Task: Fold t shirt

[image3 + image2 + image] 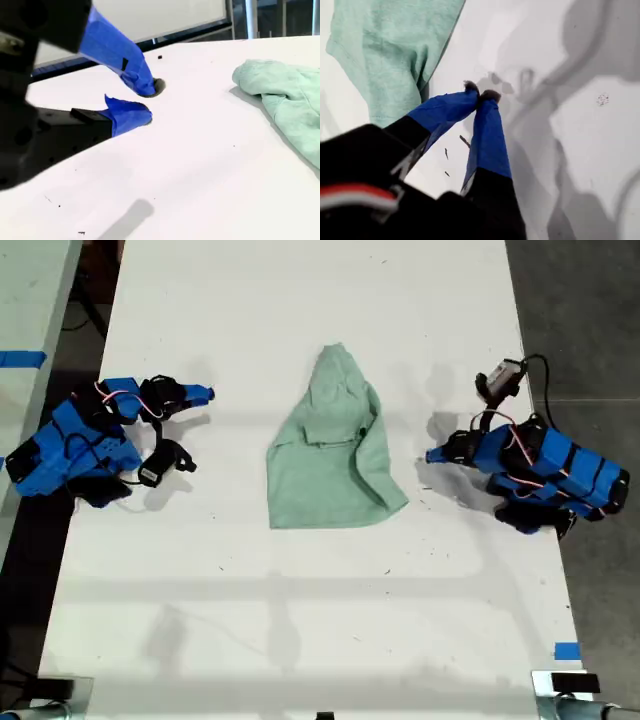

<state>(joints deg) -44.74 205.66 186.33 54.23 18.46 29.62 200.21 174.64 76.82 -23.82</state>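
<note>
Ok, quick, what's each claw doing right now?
My first gripper: closed, empty, beside the t shirt.
My second gripper: open, empty, clear of the shirt.

The soft cloth t shirt was pale mint-green, the flat table plain white, both arms' jaws taped blue.

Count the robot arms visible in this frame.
2. One arm sits at the exterior view's left edge of the table; the other arm sits at that view's right. The t shirt lies between them, untouched.
</note>
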